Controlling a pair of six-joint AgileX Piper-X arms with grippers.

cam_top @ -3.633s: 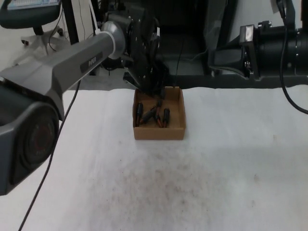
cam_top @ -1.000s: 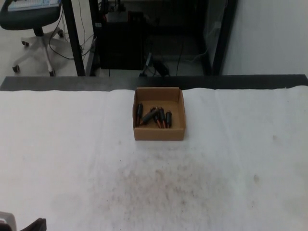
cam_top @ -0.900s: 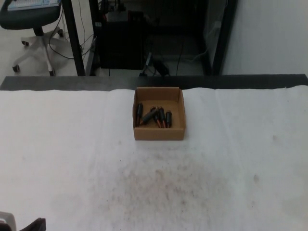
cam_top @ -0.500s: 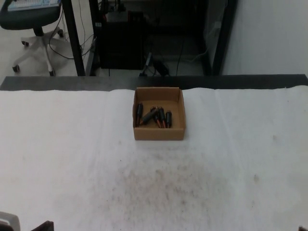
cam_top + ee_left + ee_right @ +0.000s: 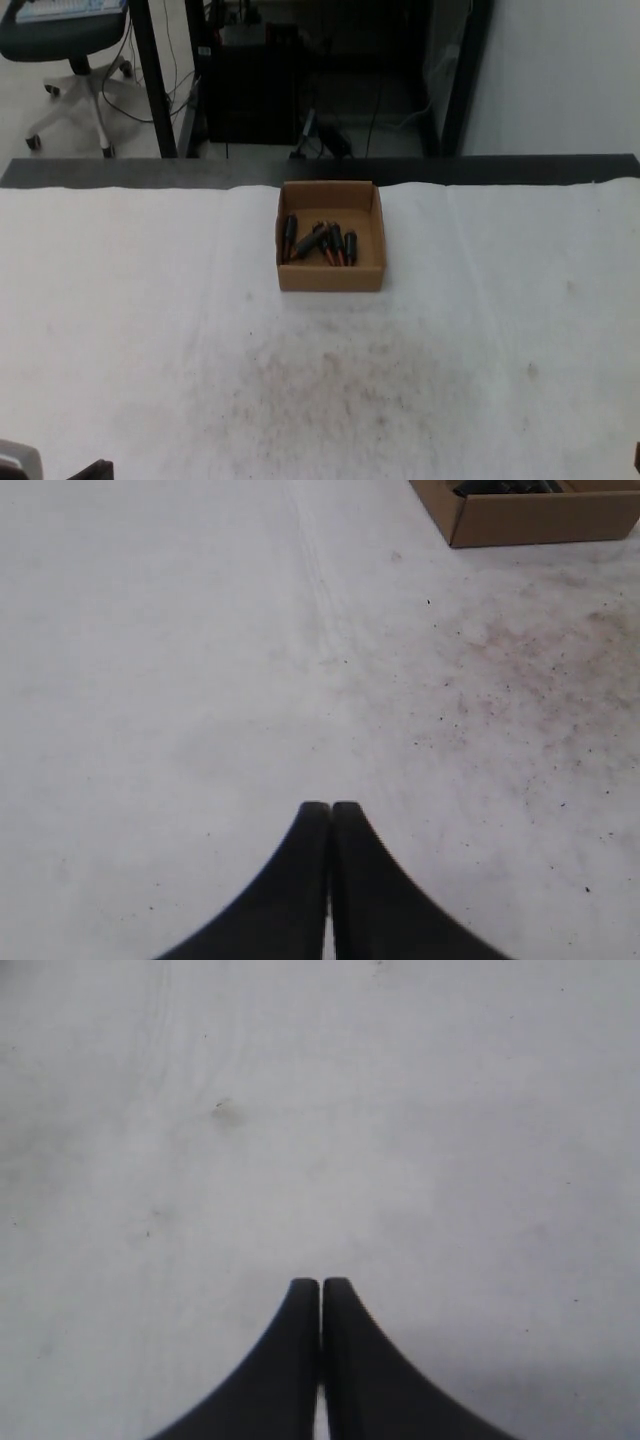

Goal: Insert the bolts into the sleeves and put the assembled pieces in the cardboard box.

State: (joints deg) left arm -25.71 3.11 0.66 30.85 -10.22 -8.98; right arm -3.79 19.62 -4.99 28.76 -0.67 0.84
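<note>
The cardboard box [image 5: 331,283] stands at the middle back of the white bench, and several dark assembled bolt-and-sleeve pieces [image 5: 322,241] lie inside it. My left gripper [image 5: 330,806] is shut on nothing, low over bare white cloth, with the box's corner [image 5: 530,518] far ahead of it. A bit of that arm [image 5: 20,462] pokes in at the near left corner of the high view. My right gripper [image 5: 321,1282] is shut and holds nothing, over plain white cloth.
The white cloth [image 5: 330,390] has a patch of dark specks in front of the box. A black rail [image 5: 120,171] runs along the bench's far edge. Behind it stand an office chair [image 5: 70,60] and dark frames.
Since 3.6 s ago both arms have pulled back from the box to the near edge. One more assembled piece lies in the box. In the last second almost nothing moves.
</note>
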